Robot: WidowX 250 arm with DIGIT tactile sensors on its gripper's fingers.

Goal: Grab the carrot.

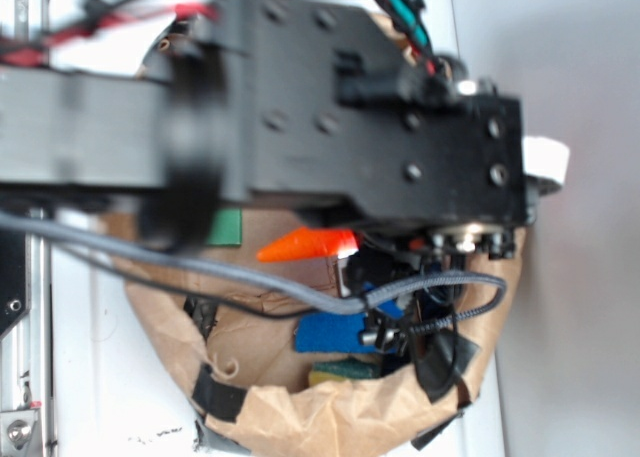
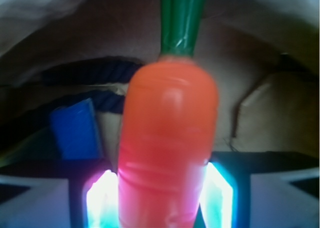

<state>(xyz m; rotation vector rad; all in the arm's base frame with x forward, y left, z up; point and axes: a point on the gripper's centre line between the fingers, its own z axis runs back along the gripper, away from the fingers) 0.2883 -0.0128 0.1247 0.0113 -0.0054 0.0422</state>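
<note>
**Carrot's clamped in the gripper, up close on the wrist cam**

So the wrist view is basically all carrot point(image 2: 167, 148). It fills the middle of the frame, orange and glossy, running straight up between the two fingers point(image 2: 102, 200), which glow bright cyan-white on either side of it down at the bottom edge. Both pads look pressed right against the carrot's sides, so the gripper point(image 2: 160, 200) is closed on it. The dark green stem point(image 2: 181, 21) points away from the gripper, out toward the top of the frame.

Past the carrot, off to the left of the fingers and further out, there's a blue block-ish thing point(image 2: 77, 128) sitting on brown paper point(image 2: 270, 113). It's blurry, so I can't say much more about it.

The exterior view is mostly blocked by the black arm point(image 1: 330, 107), which stretches across the whole top half. Just under the arm you can see the carrot's pointed orange end point(image 1: 305, 245) poking out to the left, lying roughly level. Below the gripper area there's a crumpled brown paper bag point(image 1: 330, 412) spread open, with a blue piece point(image 1: 325, 332) and something green point(image 1: 226, 227) lying on it. A grey braided cable point(image 1: 200, 267) droops across the front of all that. The fingers themselves are hidden in that view.
</note>
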